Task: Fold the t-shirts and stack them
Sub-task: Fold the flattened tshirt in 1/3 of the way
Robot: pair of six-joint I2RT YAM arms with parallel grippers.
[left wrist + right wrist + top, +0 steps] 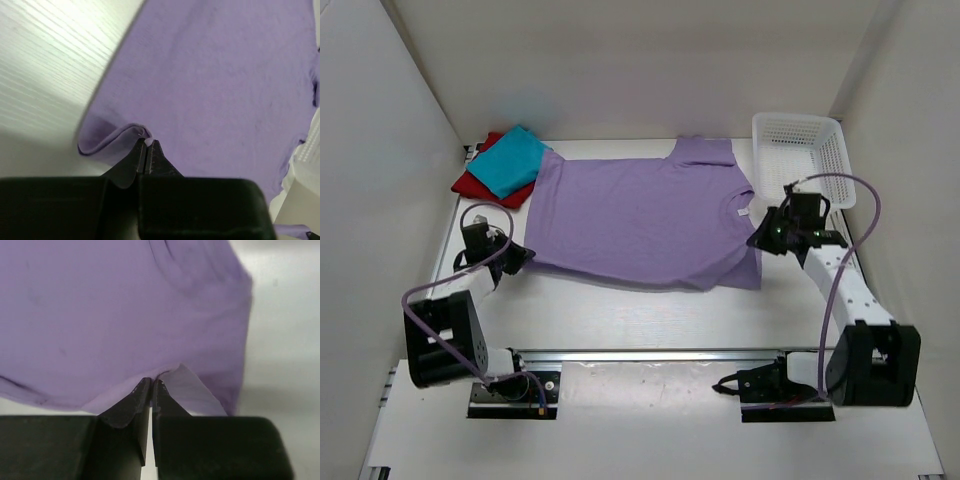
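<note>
At the table's (pixel 650 310) far left corner: teal shirt (pixel 510 160), folded, lying on the red shirt (pixel 470 184), seemingly folded too. Centre: lilac shirt (pixel 645 215), spread flat, unfolded. My left gripper (pixel 147 145) pinches its near-left corner; right gripper (pixel 151 382) pinches its near edge, toward the right end. I reckon two are done, leaving one to fold and stack.

This was probably a robotics lab booth: plain white panels (pixel 380 150) walled a white table (pixel 650 310) on 3 sides, and 2 arms (pixel 840 285) stood mounted along a metal rail (pixel 650 353) at its near edge.
</note>
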